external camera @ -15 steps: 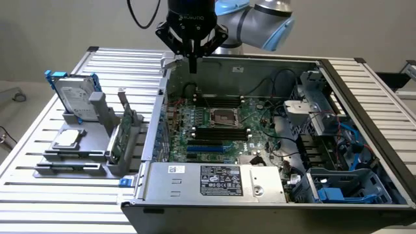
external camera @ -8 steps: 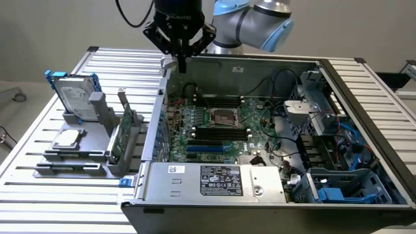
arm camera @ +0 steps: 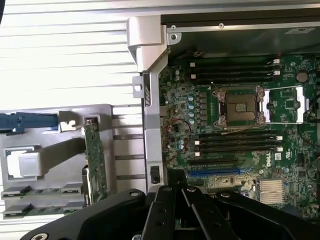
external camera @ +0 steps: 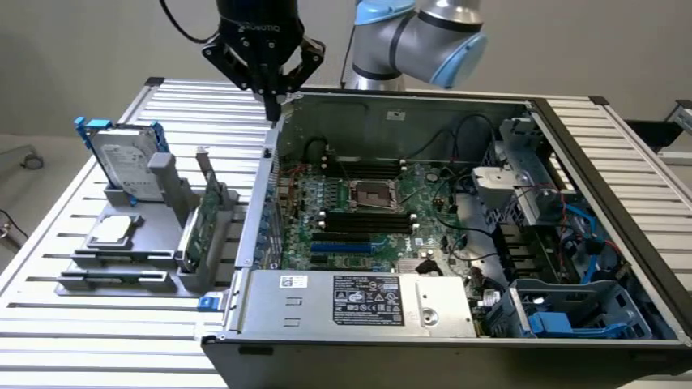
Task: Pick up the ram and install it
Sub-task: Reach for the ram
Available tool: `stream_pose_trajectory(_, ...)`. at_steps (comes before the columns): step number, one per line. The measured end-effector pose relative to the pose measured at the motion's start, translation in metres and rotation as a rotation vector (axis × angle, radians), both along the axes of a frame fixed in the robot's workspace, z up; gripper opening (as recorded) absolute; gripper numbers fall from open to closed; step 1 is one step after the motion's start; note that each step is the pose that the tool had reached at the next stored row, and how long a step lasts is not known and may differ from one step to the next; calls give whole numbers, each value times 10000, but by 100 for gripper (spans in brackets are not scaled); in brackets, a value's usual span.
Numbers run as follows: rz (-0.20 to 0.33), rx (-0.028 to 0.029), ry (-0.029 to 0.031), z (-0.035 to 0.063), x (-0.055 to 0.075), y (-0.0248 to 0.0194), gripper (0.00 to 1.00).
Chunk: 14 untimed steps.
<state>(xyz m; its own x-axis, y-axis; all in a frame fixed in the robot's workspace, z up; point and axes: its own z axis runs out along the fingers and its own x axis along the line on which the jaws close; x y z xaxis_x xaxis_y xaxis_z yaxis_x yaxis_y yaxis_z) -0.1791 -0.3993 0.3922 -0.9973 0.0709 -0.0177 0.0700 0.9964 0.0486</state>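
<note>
Two ram sticks lie edge-up in the grey holder's front slots, a thin green one (arm camera: 47, 192) and another (arm camera: 35, 210) beside it; in the exterior view they are dark strips (external camera: 125, 257). My black gripper (external camera: 274, 109) hangs over the open computer case's left wall (external camera: 265, 203), level with the holder. Its fingers (arm camera: 165, 210) converge to a point, shut, with nothing visible between them. The black memory slots (external camera: 362, 170) (arm camera: 232, 70) flank the processor socket (arm camera: 240, 105) on the green motherboard.
On the holder (external camera: 162, 267) also stand a silver hard drive (external camera: 125, 162), a taller green expansion card (external camera: 206, 223) and a square processor (external camera: 112, 231). Inside the case are cables (external camera: 465, 243), drive bays (external camera: 573, 308) and a power supply (external camera: 357, 300). The table is slatted metal.
</note>
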Motion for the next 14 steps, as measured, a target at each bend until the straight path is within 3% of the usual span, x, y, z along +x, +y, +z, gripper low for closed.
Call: stream_pose_trajectory(14,-1,-7,9,-42,-632,-28,11)
